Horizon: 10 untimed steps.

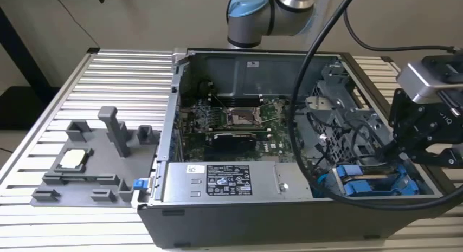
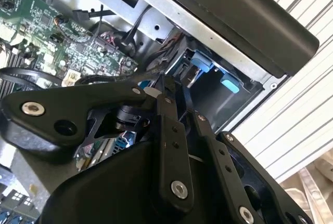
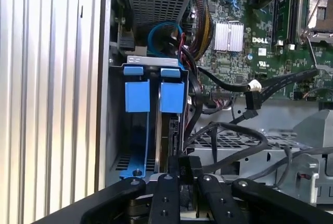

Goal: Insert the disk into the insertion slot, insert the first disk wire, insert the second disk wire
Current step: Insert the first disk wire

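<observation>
The tool (image 3: 182,166) is narrow, its black fingertips (image 3: 176,168) drawn almost together at the near end of the disk (image 3: 167,135). They pinch the plug of a black cable there. The disk stands on edge in the slot (image 1: 372,179) of the grey drive cage (image 3: 154,60), in the bay nearer the green circuit board (image 3: 234,57). Its blue end tab (image 3: 171,91) is level with the tab of the bay alongside (image 3: 137,89). The long axis runs straight away from the tool toward the grey power supply box (image 1: 224,181). The broad faces are turned sideways, so no label shows. I judge the first step, seating the disk, to be done, and a wire step to be in hand. Finishing it calls for a straight push along that axis, with no twist, until the plug is fully home. Loose black cables (image 3: 229,130) lie just beside the cage, and one ends in a white-tipped plug (image 3: 254,85). None seems joined to the disk, so both wire steps look undone. The open computer case (image 1: 173,154) rests on the slatted metal desk (image 3: 52,78).
</observation>
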Available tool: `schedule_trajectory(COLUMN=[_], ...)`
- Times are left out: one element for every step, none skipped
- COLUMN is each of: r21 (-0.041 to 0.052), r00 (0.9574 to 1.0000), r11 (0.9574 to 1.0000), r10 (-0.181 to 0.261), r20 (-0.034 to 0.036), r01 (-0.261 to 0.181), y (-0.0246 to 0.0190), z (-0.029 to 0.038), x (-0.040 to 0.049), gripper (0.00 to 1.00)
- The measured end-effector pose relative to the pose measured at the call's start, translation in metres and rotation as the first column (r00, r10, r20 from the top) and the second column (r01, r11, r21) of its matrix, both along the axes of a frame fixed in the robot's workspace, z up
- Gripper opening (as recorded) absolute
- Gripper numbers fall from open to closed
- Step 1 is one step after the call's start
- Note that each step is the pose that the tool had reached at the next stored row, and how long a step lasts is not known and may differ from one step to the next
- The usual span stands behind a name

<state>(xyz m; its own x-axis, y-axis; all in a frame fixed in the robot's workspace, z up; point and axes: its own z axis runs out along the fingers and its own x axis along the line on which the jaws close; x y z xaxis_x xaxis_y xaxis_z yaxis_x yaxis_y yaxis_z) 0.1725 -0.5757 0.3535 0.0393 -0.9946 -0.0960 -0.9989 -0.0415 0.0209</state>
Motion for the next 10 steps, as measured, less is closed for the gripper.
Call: schedule_trajectory(r21=[-0.0001, -0.0001, -0.0001, -0.0002, -0.0003, -0.0003, -0.0003, -0.0003, -0.0002, -0.0001], r00=[1.0, 0.9999, 0.9998, 0.9997, 0.9996, 0.9996, 0.9996, 0.9996, 0.9996, 0.9996], r11=[1.0, 0.9999, 0.9998, 0.9997, 0.9996, 0.9996, 0.9996, 0.9996, 0.9996, 0.9996], r10=[-0.005, -0.011, -0.019, -0.025, -0.029, -0.03, -0.03, -0.03, -0.03, -0.03], r20=[-0.0002, -0.0002, -0.0003, -0.0003, -0.0003, -0.0004, -0.0003, -0.0004, -0.0004, -0.0004], r01=[0.005, 0.011, 0.019, 0.025, 0.029, 0.03, 0.03, 0.03, 0.03, 0.03], y=[-0.0002, -0.0004, -0.0005, -0.0007, -0.001, -0.0011, -0.0011, -0.0011, -0.001, -0.001], z=[-0.0009, -0.0018, -0.0026, -0.0033, -0.0038, -0.0041, -0.0041, -0.0041, -0.0041, -0.0043], x=[0.0, 0.0001, 0.0001, 0.0001, 0.0001, 0.0002, 0.0002, 0.0002, 0.0002, 0.0003], gripper=[0.19, 0.19, 0.19, 0.19, 0.19, 0.19, 0.19, 0.19, 0.19, 0.19])
